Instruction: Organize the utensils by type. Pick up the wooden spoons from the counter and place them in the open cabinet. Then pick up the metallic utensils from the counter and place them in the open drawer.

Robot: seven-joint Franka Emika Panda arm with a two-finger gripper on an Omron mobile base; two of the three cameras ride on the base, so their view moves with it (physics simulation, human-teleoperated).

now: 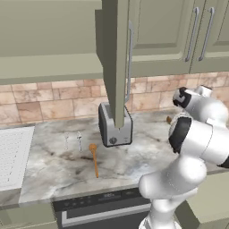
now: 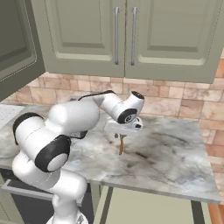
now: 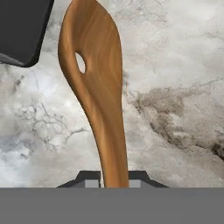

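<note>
Gripper (image 3: 114, 181): two dark fingertips pinching the handle of a wooden spoon from both sides; the handle fills the gap between them. In the right base view the white hand (image 2: 124, 127) hangs just above the counter with the spoon pointing down from it.
Held spoon (image 3: 96, 83): orange-brown wood with visible grain; a broad, flattened, slightly curved blade pierced by one small oval hole near its edge, narrowing to a slim handle. Its tip hangs close over the counter; whether it touches cannot be told.
Second spoon (image 1: 94, 159): same orange-brown wood, small round bowl, long thin straight handle; lies flat on the counter in front of the toaster, bowl toward the wall.
Metal utensils (image 1: 73, 140): two very thin silver-grey pieces, lying side by side on the counter left of the second spoon, near the drainboard; too small to tell their type.
Counter (image 2: 175, 153): polished grey-beige stone, marbled with brown veins and darker patches.
Toaster (image 1: 114, 126): boxy brushed-silver body with rounded corners and a small dark knob on its front; stands at the wall behind the second spoon.
Drainboard (image 1: 13, 154): white, finely ribbed, at the counter's left end.
Open cabinet (image 1: 117, 58): olive-green, matte, panelled door seen edge-on, long silver bar handle.
Closed cabinets (image 2: 124, 37): same olive-green panelling, paired vertical bar handles.
Backsplash (image 1: 53, 100): rough tan and pink stone tiles, brick-laid.
Writing: a faint pale line on the dark appliance panel (image 1: 105, 201) below the counter, not legible.
</note>
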